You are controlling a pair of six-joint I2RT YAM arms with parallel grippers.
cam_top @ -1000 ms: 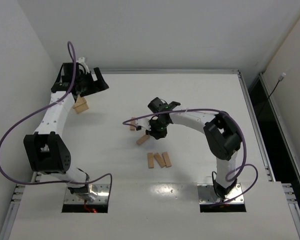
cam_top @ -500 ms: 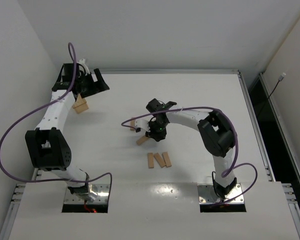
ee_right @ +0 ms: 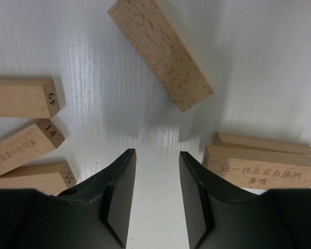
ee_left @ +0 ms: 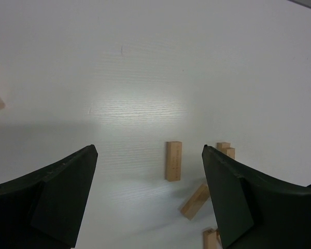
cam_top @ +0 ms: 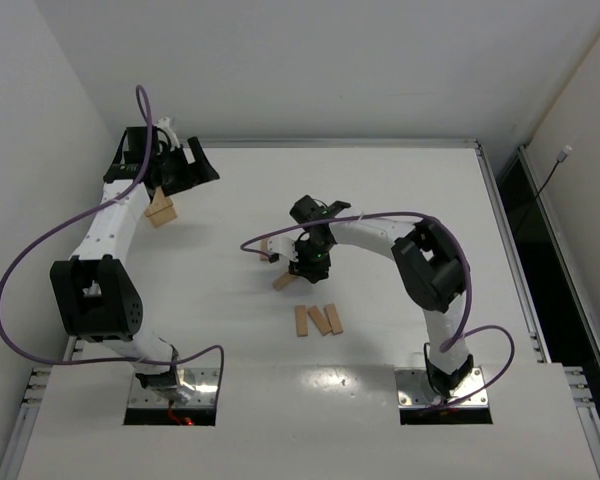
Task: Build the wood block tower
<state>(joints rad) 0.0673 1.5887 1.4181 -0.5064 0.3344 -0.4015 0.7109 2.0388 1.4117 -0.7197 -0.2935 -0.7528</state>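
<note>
On your left, the left gripper (ee_left: 148,150) hangs at the far corner with its fingers spread wide and nothing between them, well apart from the work. Near it lies a small tan piece (cam_top: 161,210), too small for me to identify.

Toward the middle of the white table (cam_top: 410,180), the tower (ee_right: 259,167) is so far only 2 planks, apparently 1 on the other. Just beside it, 1 loose plank (ee_right: 160,52) lies flat at a slant.

The right gripper (ee_right: 156,155) is close over the table between these pieces, its fingers a narrow gap apart and holding nothing.

Further right and nearer the bases, 3 light-tan wooden rectangular planks (cam_top: 318,319) lie flat side by side, unstacked.

I judge you are early in the build, with 2 placed and at least 4 left to stack.
</note>
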